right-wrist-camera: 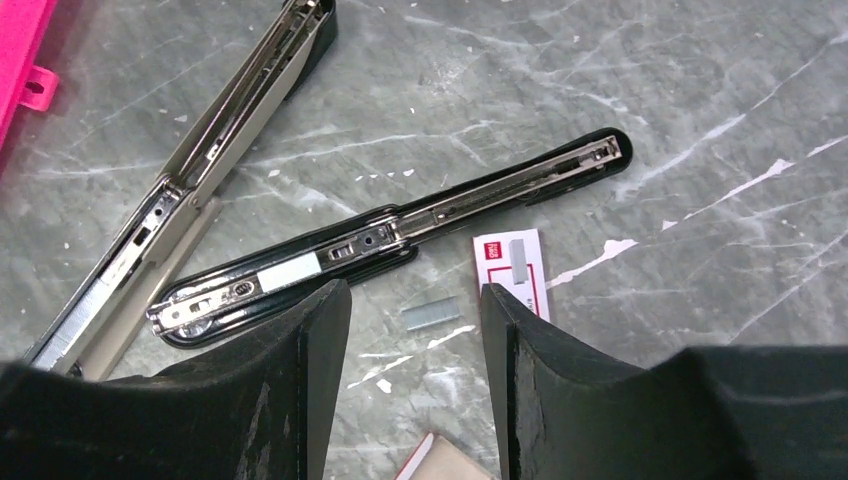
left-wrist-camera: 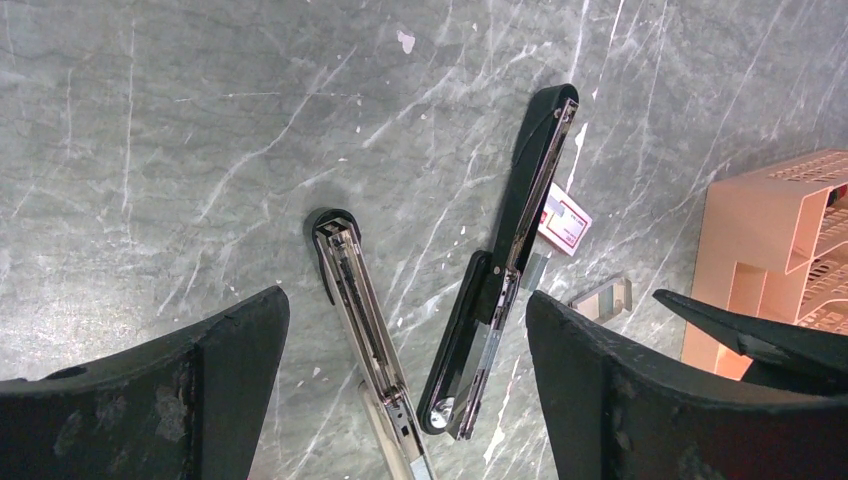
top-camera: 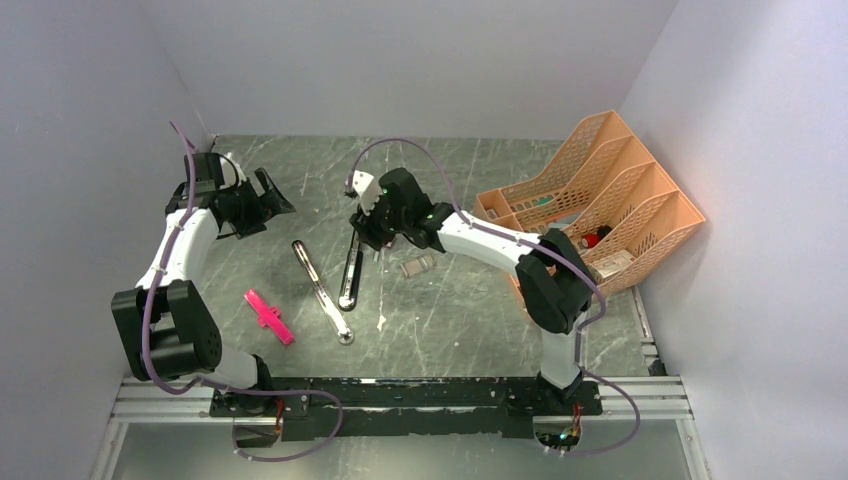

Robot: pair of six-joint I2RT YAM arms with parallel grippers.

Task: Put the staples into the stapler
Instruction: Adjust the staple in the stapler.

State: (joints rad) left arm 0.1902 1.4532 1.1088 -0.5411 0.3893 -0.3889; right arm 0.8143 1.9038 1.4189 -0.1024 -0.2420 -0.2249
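Glossy black stapler (right-wrist-camera: 400, 225) splayed flat, silvery staples (right-wrist-camera: 431, 314) (one strip, seemingly) beside it, left fingers (left-wrist-camera: 230, 340) spread, right fingers (right-wrist-camera: 300, 350) parted

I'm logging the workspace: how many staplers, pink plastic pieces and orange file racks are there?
Staplers: 2, the black stapler and the silver-grey stapler
Pink plastic piece: 1
Orange file rack: 1
Total: 4

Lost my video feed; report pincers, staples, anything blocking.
Left pincer open, right pincer open, both empty. Staple strip loose beside black stapler, opened flat. Staple box close by strip.
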